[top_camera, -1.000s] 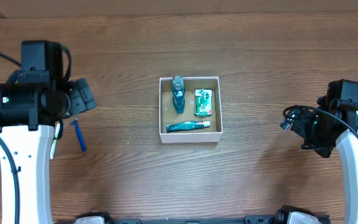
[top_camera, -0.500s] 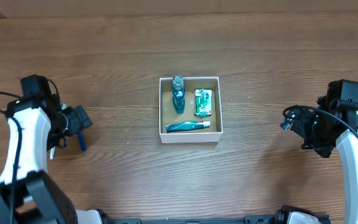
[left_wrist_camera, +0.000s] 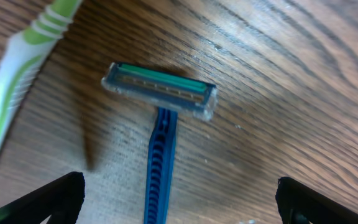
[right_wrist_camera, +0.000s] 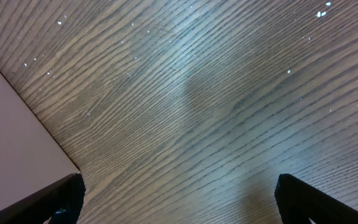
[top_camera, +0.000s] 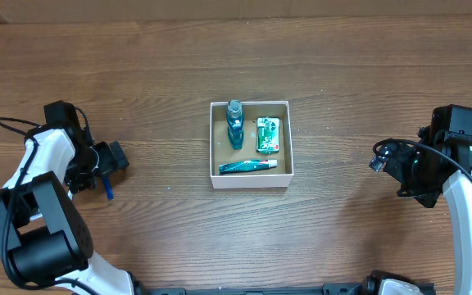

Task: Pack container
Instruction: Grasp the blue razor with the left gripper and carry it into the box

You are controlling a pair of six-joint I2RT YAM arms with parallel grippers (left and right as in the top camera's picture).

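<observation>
While the razor (left_wrist_camera: 160, 149) is lying on the counter (left_wrist_camera: 278, 93), the left pincer (left_wrist_camera: 179, 202) is hovering spread over it, handle running up its gap, head pointing away.

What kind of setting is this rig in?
Likely a lab test bench, not a home: a left arm and right arm flank a wood-grain table, with a container holding a teal tube at centre and a razor lying loose.
</observation>
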